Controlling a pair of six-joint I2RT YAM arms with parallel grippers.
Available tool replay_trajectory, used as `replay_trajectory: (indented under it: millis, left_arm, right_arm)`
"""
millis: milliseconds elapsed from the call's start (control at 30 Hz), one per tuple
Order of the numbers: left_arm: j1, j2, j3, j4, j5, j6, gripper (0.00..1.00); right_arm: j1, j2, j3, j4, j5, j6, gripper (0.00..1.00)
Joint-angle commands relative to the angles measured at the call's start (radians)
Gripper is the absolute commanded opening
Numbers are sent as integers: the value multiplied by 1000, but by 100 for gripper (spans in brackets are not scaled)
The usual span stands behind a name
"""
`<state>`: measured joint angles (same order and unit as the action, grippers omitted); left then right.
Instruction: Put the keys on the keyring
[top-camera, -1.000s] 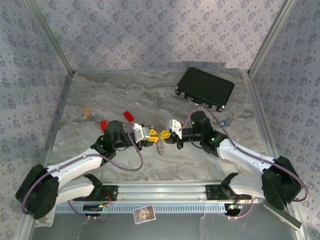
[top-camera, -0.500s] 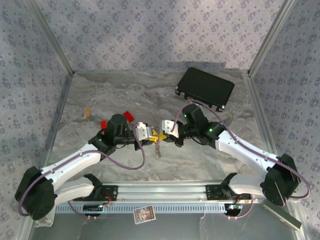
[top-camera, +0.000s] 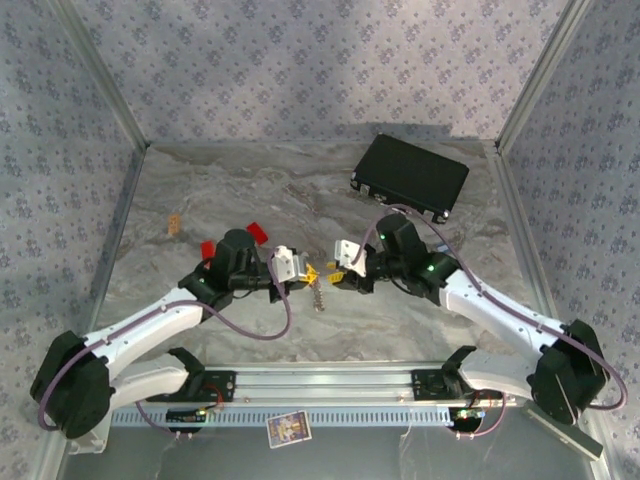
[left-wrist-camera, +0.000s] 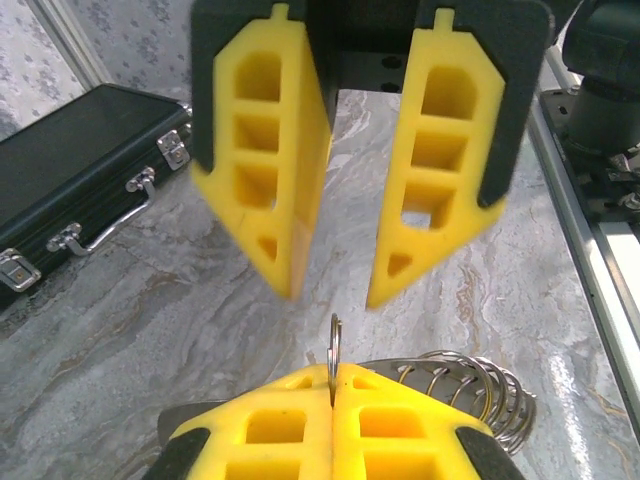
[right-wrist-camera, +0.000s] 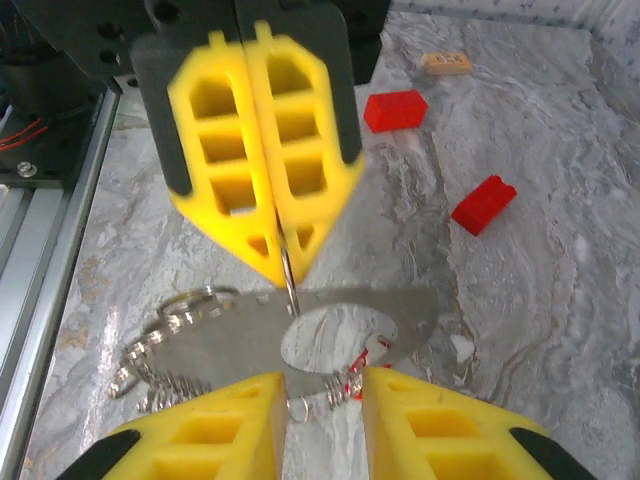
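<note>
Keyring hand-over step.
Left end effector (top-camera: 300, 268) was pinched fully closed on the keyring (top-camera: 319, 292); right end effector (top-camera: 338, 270), at 3 o'clock, gaped empty, probably needing to close squarely on the rim.

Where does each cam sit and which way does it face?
Top external: above and behind the bases, looking down at the table; both arms, left gripper, right gripper.
Left wrist: on left arm, facing the open right gripper; own fingers shut on the keyring.
Right wrist: on right arm, facing the left gripper; own fingers apart.
Shared: both wrist views show the keyring.
</note>
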<state>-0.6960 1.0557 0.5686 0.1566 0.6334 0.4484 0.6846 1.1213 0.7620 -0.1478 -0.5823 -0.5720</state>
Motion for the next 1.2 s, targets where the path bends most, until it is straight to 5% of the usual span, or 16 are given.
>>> replay_trajectory:
  millis: [0, 267, 567, 767, 1167]
  left_arm:
    - [-6, -33, -21, 84, 11, -22, 0]
    - [-13, -31, -25, 87, 17, -32, 0]
    - [-15, -28, -29, 77, 16, -27, 0]
    - [-16, -26, -26, 65, 14, -20, 0]
    - [-16, -20, -20, 48, 15, -11, 0]
  right_arm:
    - [12, -10, -29, 61, -3, 61, 27]
    - [57, 55, -16, 146, -11, 87, 25]
    - [64, 61, -11, 152, -8, 86, 12]
    - [63, 52, -8, 118, 0, 71, 21]
    - [64, 54, -7, 135, -27, 81, 14]
